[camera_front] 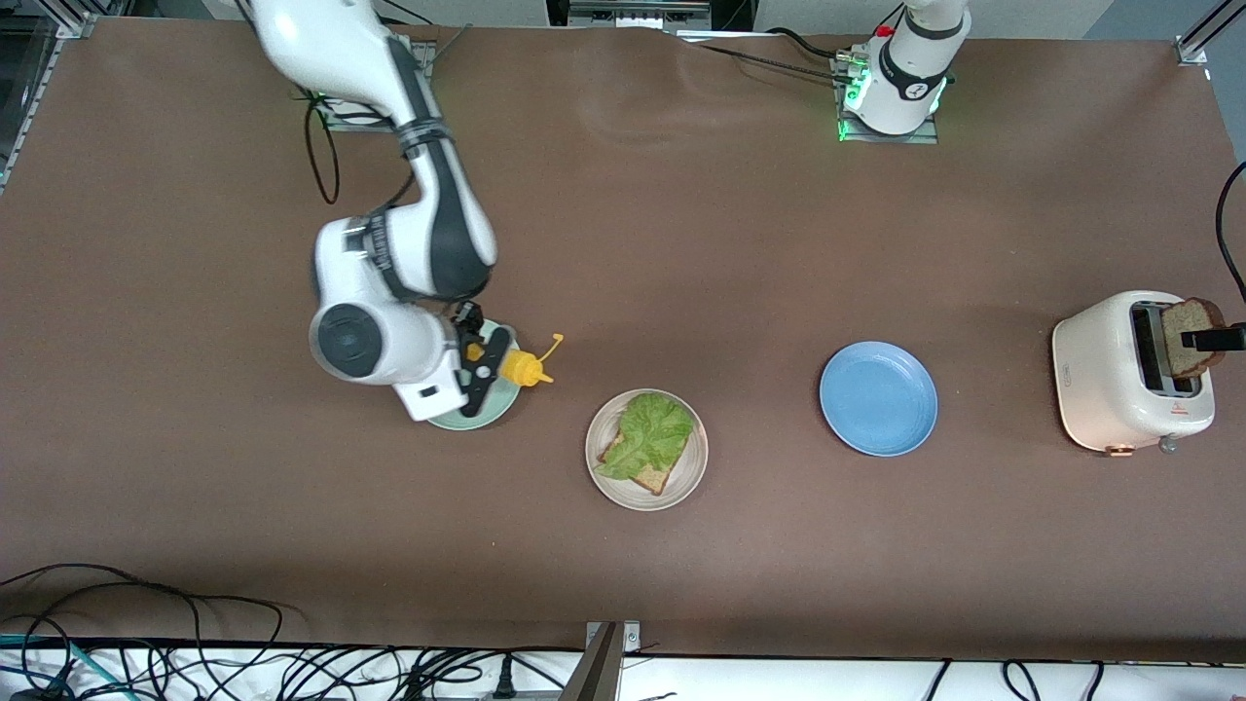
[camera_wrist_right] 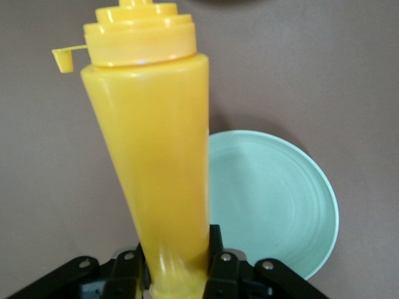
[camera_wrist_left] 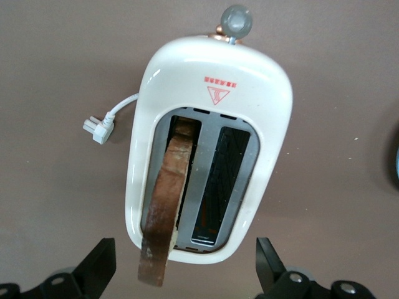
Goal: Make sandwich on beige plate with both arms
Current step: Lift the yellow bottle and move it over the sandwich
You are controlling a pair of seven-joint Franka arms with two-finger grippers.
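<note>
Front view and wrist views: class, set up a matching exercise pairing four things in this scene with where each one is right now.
Things:
1. lettuce leaf
2. second bread slice
3. yellow squeeze bottle
4. blue plate

Places:
A. gripped by the right gripper, over the pale green plate
B. bare, between the beige plate and the toaster
C. on the bread on the beige plate
D. sticking out of a toaster slot

Pairs: 1-C, 2-D, 3-A, 4-B
</note>
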